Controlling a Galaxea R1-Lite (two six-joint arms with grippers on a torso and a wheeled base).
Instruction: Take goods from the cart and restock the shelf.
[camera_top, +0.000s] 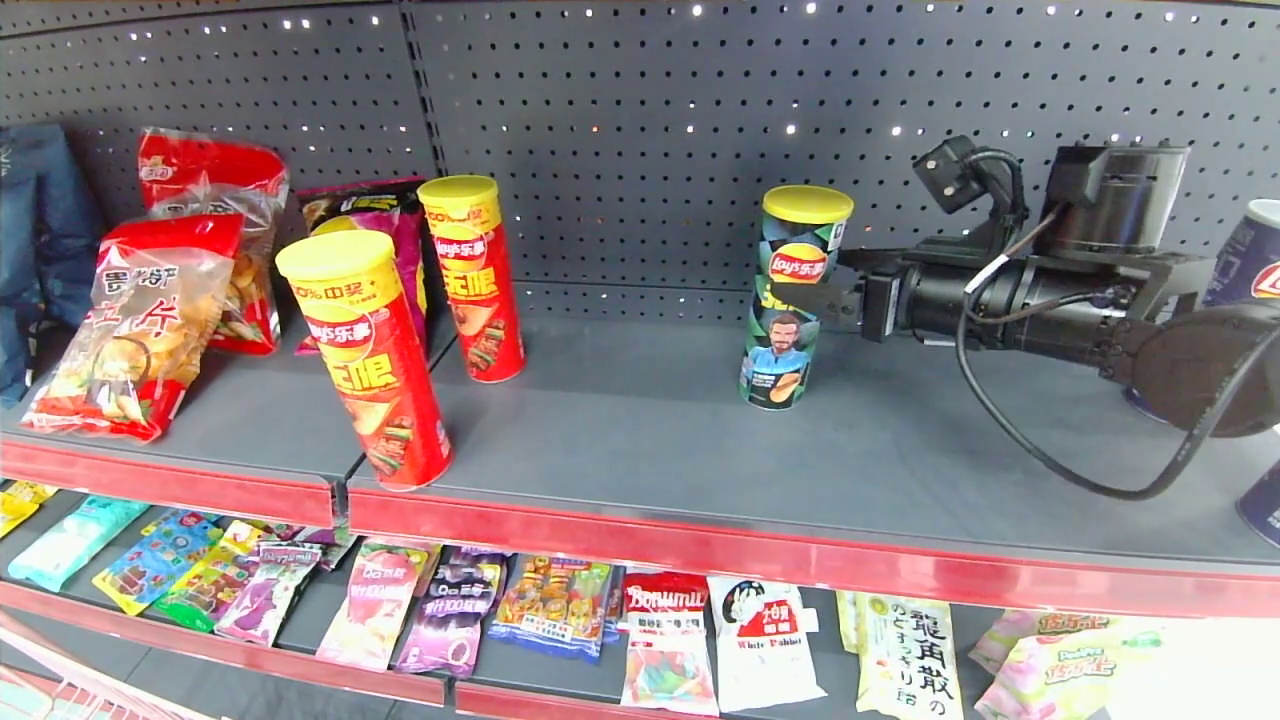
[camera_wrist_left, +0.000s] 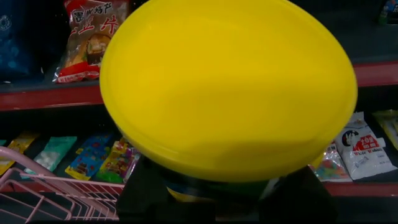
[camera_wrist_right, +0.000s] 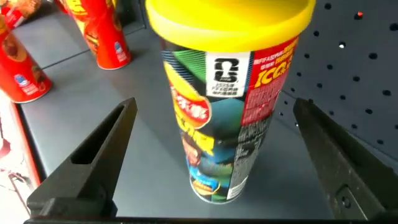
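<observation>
Green chip can (camera_top: 793, 330), yellow lid: upright on upper shelf (camera_top: 640, 440), long axis vertical. Right claw (camera_wrist_right: 216, 109) level with it, released, jaws straddling both sides without touching. Left claw (camera_wrist_left: 217, 199) grasps second can (camera_wrist_left: 227, 87) above cart (camera_wrist_left: 50, 193).

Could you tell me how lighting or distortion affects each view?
Head view: light glints through pegboard holes as bright dots; the shelf edge bows with lens distortion. Left wrist view: the yellow lid of the held can, near the lens, blocks much behind it. Right wrist view: the shelf can is evenly lit.
</observation>
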